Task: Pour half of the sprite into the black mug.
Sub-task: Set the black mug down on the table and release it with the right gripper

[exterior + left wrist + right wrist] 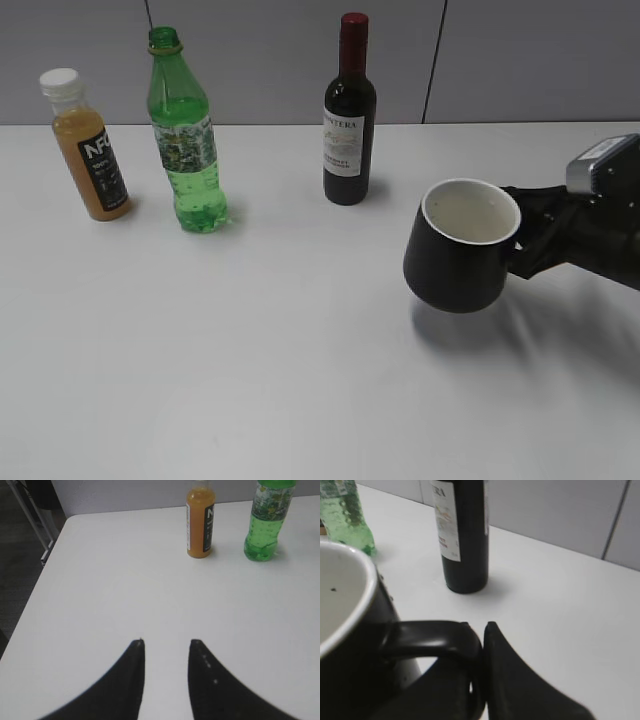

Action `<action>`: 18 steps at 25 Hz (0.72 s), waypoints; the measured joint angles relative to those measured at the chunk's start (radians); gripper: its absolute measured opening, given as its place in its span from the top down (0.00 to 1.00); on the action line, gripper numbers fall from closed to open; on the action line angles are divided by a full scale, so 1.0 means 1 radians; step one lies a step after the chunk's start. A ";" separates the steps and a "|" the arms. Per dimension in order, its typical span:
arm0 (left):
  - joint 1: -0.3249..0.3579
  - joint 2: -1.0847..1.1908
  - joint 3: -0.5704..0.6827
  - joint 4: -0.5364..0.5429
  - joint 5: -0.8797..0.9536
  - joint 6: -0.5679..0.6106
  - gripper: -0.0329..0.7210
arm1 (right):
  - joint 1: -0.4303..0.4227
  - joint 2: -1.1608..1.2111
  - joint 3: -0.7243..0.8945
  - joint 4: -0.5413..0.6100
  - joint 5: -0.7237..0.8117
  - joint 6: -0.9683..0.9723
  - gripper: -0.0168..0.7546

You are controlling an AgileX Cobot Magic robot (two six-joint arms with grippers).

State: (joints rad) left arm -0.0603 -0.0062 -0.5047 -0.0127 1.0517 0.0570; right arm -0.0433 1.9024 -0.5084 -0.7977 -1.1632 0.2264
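Observation:
The sprite [188,150], a tall green bottle with a green cap, stands upright at the back left; it also shows in the left wrist view [267,527] and the right wrist view [345,515]. The black mug [460,245] with a white inside hangs tilted above the table at the right. My right gripper [522,248] is shut on the mug's handle [432,637]. My left gripper [166,642] is open and empty over bare table, nearer than the sprite; it is out of the exterior view.
An orange juice bottle [88,145] with a white cap stands left of the sprite. A dark wine bottle [349,115] stands at the back centre, behind the mug. The table's left edge [45,570] shows in the left wrist view.

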 joint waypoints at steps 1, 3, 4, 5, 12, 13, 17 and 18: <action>0.000 0.000 0.000 0.000 0.000 0.000 0.64 | 0.026 0.000 -0.016 0.003 0.000 0.000 0.93; 0.000 0.000 0.000 0.000 0.000 0.000 0.64 | 0.070 0.000 -0.046 0.006 0.000 0.001 0.93; 0.000 0.000 0.000 0.000 0.000 0.000 0.64 | 0.091 0.000 -0.064 0.006 0.000 0.001 0.94; 0.000 0.000 0.000 0.000 0.000 0.000 0.64 | 0.112 0.003 -0.082 0.001 0.000 0.001 0.93; 0.000 0.000 0.000 0.000 0.000 0.000 0.64 | 0.217 0.088 -0.231 -0.091 -0.002 0.109 0.93; 0.000 0.000 0.000 0.000 0.000 0.000 0.64 | 0.228 0.105 -0.251 -0.111 -0.002 0.119 0.93; 0.000 0.000 0.000 0.000 0.000 0.000 0.64 | 0.294 0.165 -0.333 -0.126 -0.002 0.130 0.94; 0.000 0.000 0.000 0.000 0.000 0.000 0.64 | 0.312 0.178 -0.352 -0.126 -0.002 0.131 0.94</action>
State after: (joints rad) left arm -0.0603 -0.0062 -0.5047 -0.0127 1.0517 0.0570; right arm 0.2683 2.0805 -0.8600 -0.9232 -1.1651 0.3571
